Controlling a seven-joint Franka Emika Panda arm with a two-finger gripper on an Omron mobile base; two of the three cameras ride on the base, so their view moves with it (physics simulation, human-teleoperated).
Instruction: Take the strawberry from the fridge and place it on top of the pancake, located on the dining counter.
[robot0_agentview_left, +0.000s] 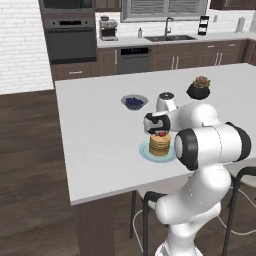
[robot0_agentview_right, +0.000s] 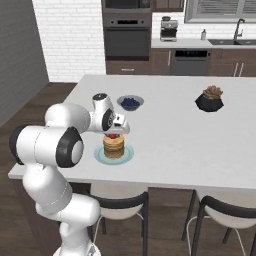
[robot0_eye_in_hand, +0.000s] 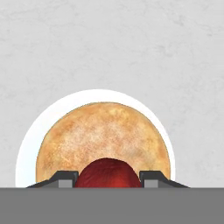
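The pancake is a golden-brown stack on a pale aqua plate near the front edge of the white dining counter. Directly above the stack hangs my gripper, pointing down. It is shut on the red strawberry, which sits between the two fingertips, just over the top cake, near its middle. The fridge is out of view.
A small pale bowl of blue berries stands just beyond the plate. A black-potted succulent sits farther right. Stools are tucked under the counter's near edge. The kitchen worktop and oven line the back wall.
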